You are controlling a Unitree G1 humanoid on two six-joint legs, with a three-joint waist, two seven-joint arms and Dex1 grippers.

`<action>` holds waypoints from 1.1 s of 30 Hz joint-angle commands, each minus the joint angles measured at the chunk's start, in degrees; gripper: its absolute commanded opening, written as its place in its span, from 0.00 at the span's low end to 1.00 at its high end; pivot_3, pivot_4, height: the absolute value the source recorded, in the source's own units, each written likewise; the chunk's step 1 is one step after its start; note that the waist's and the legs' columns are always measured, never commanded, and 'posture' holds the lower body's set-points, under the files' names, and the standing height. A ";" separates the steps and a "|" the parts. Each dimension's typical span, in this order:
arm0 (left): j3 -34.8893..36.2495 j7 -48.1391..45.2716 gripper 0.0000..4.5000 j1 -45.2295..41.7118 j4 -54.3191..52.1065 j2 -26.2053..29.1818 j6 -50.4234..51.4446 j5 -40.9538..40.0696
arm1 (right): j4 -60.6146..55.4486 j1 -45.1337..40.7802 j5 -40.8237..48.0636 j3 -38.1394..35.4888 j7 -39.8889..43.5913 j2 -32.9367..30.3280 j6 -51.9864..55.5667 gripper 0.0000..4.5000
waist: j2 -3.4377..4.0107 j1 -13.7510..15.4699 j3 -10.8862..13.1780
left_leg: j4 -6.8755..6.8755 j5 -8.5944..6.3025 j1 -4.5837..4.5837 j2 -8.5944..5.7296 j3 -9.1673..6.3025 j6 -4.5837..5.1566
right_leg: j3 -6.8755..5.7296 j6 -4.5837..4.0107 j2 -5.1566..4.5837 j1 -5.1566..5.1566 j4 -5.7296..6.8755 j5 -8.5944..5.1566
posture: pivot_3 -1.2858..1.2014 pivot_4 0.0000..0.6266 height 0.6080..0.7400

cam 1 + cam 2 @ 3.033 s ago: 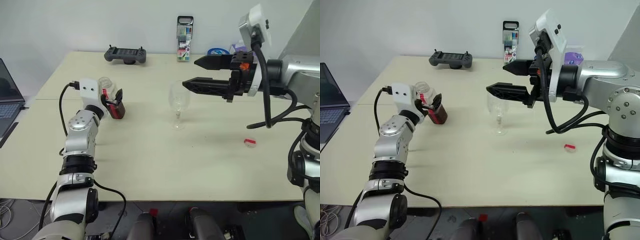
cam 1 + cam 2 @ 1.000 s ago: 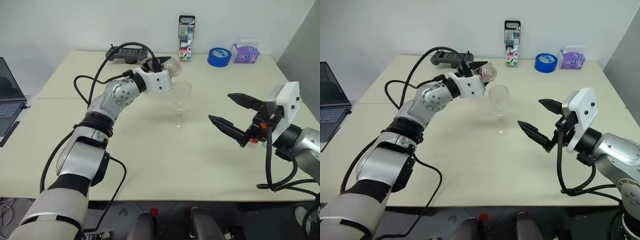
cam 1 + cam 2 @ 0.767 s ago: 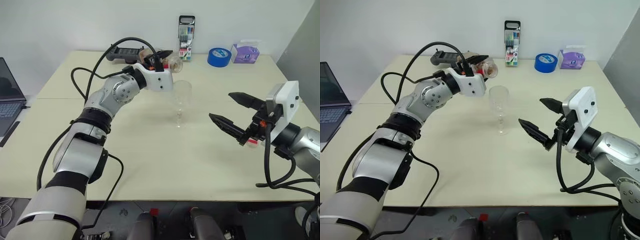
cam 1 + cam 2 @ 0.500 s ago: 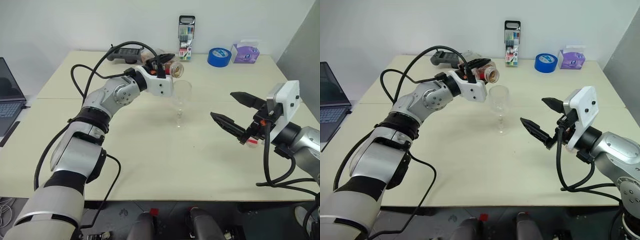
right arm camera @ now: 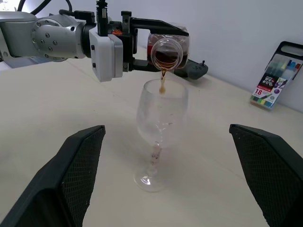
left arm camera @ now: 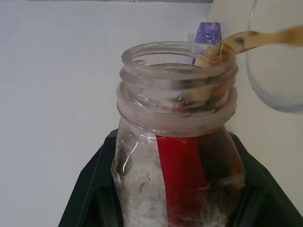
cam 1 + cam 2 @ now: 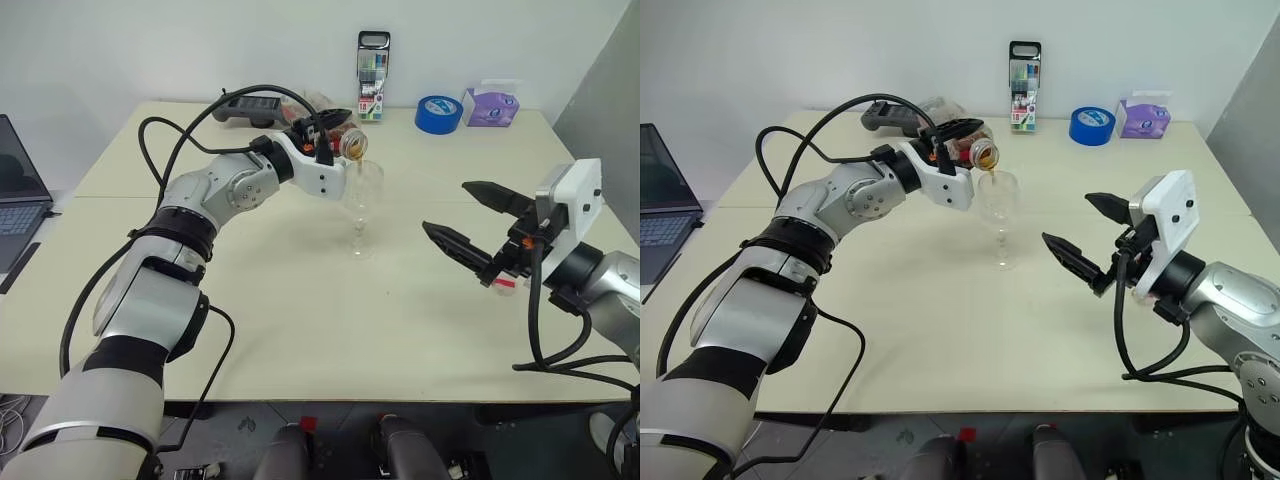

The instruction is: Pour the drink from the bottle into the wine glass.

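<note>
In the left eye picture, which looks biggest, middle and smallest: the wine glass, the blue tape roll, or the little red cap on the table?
1. wine glass
2. blue tape roll, though it sits farther back, so it may look smaller than it is
3. red cap

Bright, even light falls from above, leaving only soft shadows on the table [image 7: 300, 300], while the close-up bottle [image 6: 177, 156] looks slightly blurred.

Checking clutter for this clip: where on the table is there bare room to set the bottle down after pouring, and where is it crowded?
Bare tabletop spans the near half, from the wine glass toward the front edge, and the left side toward the laptop. The back edge is crowded: controller, marker pack, blue tape roll, tissue pack. The open right gripper occupies the right.
</note>
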 commanded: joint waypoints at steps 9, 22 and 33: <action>-1.11 4.86 0.43 -4.47 0.82 1.59 0.09 2.34 | -0.13 0.10 -1.14 -0.44 0.75 -1.23 -2.01 1.00 | 0.00 0.00 0.00 | 0.00 0.00 0.00 -0.01 0.02 0.00 | 0.00 0.00 0.00 0.00 0.01 0.00 | 0.52 0.24 1.00; -2.24 6.45 0.43 -5.90 2.75 1.69 -0.13 3.65 | -0.14 0.19 -1.64 0.08 1.02 -1.15 -2.35 1.00 | 0.00 0.00 0.00 | 0.01 0.00 0.00 -0.02 0.06 0.00 | 0.00 0.00 0.00 0.00 0.02 0.00 | 0.52 0.24 1.00; -2.85 7.23 0.43 -6.65 3.39 2.15 -0.47 4.01 | 0.54 -1.04 -2.18 1.20 1.38 -0.94 -2.53 1.00 | 0.00 -0.01 0.00 | 0.02 0.00 0.00 -0.01 0.06 0.00 | 0.00 0.00 -0.01 0.00 0.03 0.00 | 0.52 0.24 1.00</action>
